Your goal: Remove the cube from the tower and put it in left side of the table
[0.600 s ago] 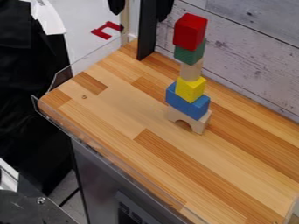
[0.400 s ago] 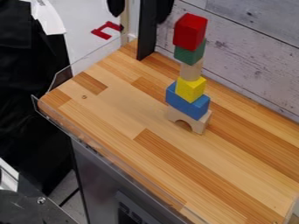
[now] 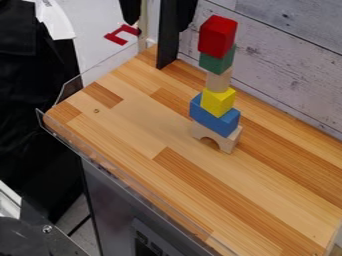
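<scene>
Currently, the task is at the pre-grasp stage: no block has been placed left of the tower [image 3: 218, 81], and removal has yet to be done. The gripper [image 3: 157, 24] is at the top edge of the view, up and to the left of the tower, fingers spread wide with nothing pinched between them. The red cube [image 3: 218, 36] is at the top of the tower, seated on the green block [image 3: 216, 61]. Below are the tan block, the yellow cube [image 3: 218, 102], the blue block [image 3: 212, 120] and the arch [image 3: 229, 143], which bears on the table [image 3: 133, 115]. The red cube is judged the likely target, being uppermost. Outstanding operations: align over the tower, grip the cube, lift it straight up, transfer it left of the tower, lower and release.
</scene>
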Tool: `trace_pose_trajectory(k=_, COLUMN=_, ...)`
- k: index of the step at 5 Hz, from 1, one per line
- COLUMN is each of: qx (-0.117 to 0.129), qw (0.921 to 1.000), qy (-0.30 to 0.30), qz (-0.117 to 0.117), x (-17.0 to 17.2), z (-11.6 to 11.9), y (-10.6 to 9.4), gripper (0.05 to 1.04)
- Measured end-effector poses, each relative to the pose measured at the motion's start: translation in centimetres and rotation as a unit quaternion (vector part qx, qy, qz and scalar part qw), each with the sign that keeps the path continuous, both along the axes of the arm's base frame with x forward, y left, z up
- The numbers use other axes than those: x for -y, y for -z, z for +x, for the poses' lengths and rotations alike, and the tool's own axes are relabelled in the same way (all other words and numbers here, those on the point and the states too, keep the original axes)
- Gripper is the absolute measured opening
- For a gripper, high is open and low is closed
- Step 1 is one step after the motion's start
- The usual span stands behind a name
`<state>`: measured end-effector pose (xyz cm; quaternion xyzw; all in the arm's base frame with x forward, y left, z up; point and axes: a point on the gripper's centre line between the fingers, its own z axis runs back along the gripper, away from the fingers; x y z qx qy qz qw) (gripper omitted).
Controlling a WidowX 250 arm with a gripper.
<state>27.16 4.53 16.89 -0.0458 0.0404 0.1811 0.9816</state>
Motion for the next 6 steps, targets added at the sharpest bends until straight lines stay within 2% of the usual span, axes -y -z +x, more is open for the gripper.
trace_pose_trajectory(k=1, qx=0.003, qw=1.0000, qy=-0.001, qz=0.006, x=-0.2, z=0.1, y=-0.2, gripper=0.998)
trace_pose_trajectory(k=2, qx=0.009, qw=0.9995, qy=0.015, qz=0.026, x=0.4, z=0.6, y=-1.1, gripper=0.998)
trace_pose_trajectory(k=3, qx=0.012, qw=0.9974, qy=0.056, qz=0.044, x=2.6, z=0.8, y=-2.0, gripper=0.998)
trace_pose_trajectory(k=4, qx=0.010, qw=0.9965, qy=0.067, qz=0.049, x=3.4, z=0.7, y=-2.3, gripper=0.998)
trace_pose_trajectory(k=6, qx=0.016, qw=0.9955, qy=0.083, qz=0.043, x=4.5, z=0.6, y=-3.0, gripper=0.998)
